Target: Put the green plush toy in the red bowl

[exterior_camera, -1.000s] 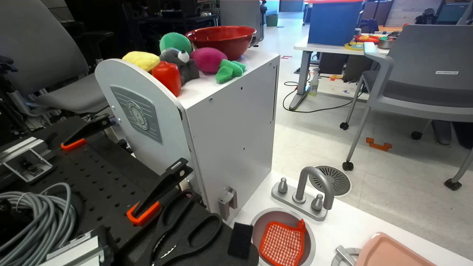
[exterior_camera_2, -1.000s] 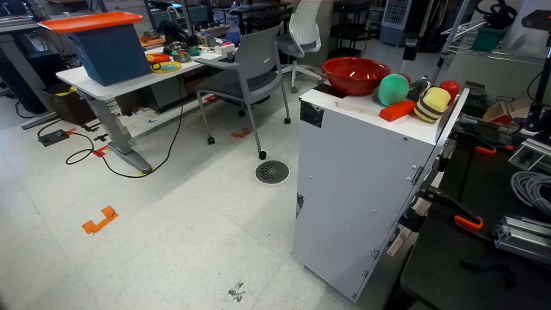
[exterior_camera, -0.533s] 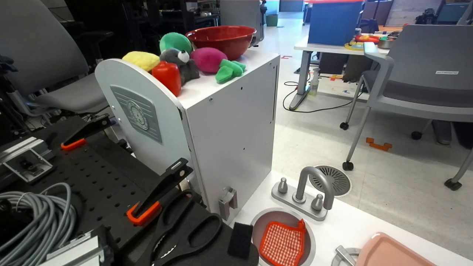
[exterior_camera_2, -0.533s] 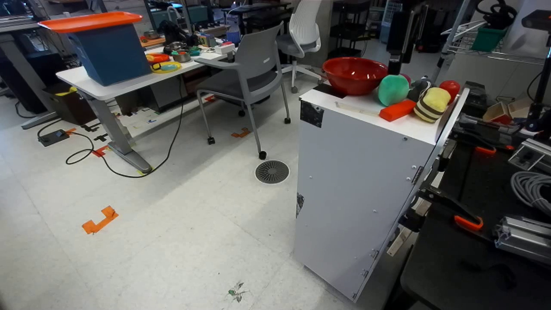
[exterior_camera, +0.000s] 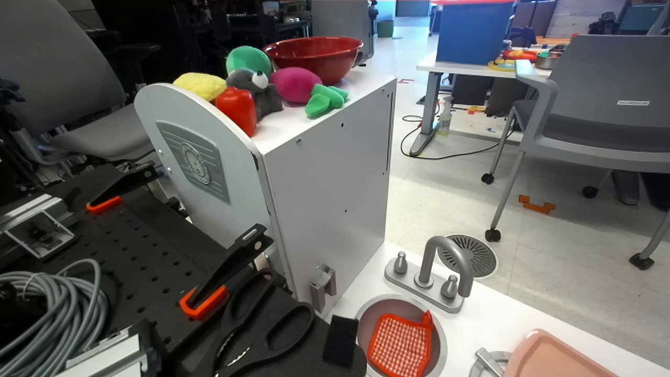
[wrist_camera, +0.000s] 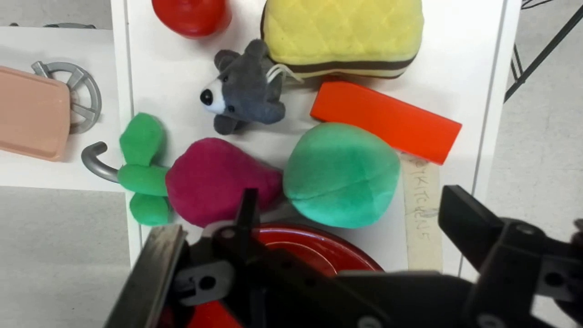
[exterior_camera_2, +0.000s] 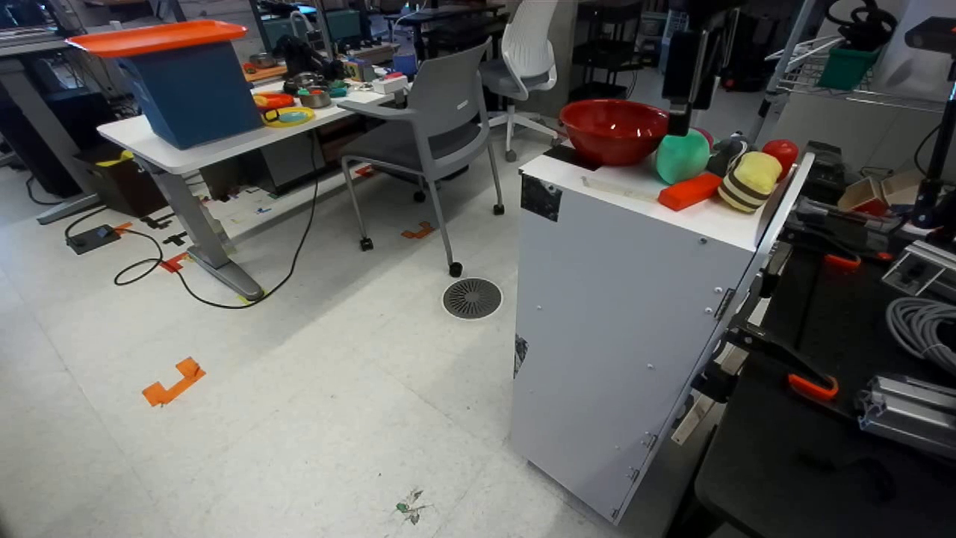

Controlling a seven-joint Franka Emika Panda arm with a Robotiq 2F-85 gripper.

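Observation:
The rounded green plush toy (wrist_camera: 342, 175) lies on the white cabinet top (wrist_camera: 460, 54), between the magenta plush and the red-orange block. It shows in both exterior views (exterior_camera: 248, 59) (exterior_camera_2: 683, 155). The wide red bowl (exterior_camera: 320, 56) stands beside it, also in an exterior view (exterior_camera_2: 616, 133). In the wrist view the bowl (wrist_camera: 314, 243) is partly hidden by my gripper. My gripper (wrist_camera: 350, 193) is open, with nothing between its fingers, which appear on both sides of the green toy's near part. In an exterior view my gripper (exterior_camera_2: 678, 123) is just above the toy, by the bowl's rim.
A magenta plush with green leaves (wrist_camera: 218, 180) touches or nearly touches the green toy's side. A red-orange block (wrist_camera: 387, 120), grey mouse plush (wrist_camera: 248, 86), yellow plush (wrist_camera: 341, 34) and red pepper (wrist_camera: 193, 13) lie close by. A raised rounded panel (exterior_camera: 193, 141) borders one end.
In an exterior view my gripper has come down and moved left, to just above the green toy beside the bowl. The toys and the bowl have not moved.

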